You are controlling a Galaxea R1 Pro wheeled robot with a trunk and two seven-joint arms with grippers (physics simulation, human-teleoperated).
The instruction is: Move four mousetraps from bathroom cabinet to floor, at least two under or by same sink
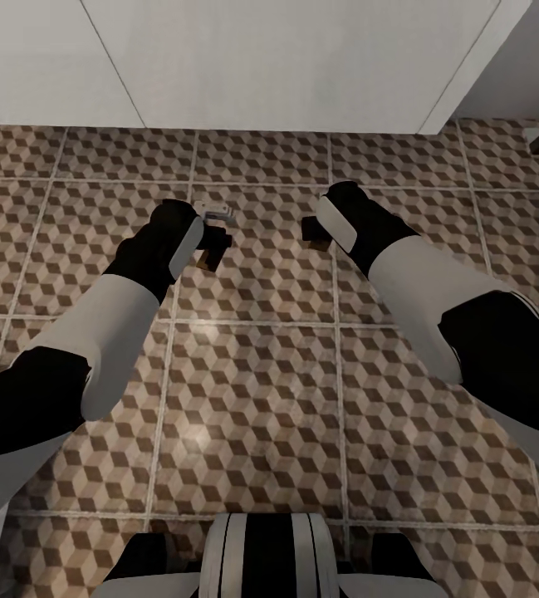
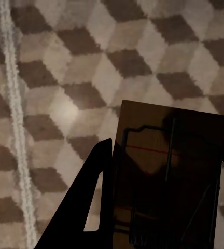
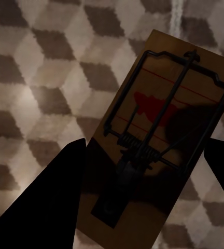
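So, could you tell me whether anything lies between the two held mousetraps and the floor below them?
Nothing visible does. The left gripper holds one mousetrap and the right gripper holds another mousetrap; beneath each, the wrist views show bare patterned bathroom floor.

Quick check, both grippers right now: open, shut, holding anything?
Left gripper: shut on a mousetrap, above the tiled floor.
Right gripper: shut on another mousetrap.
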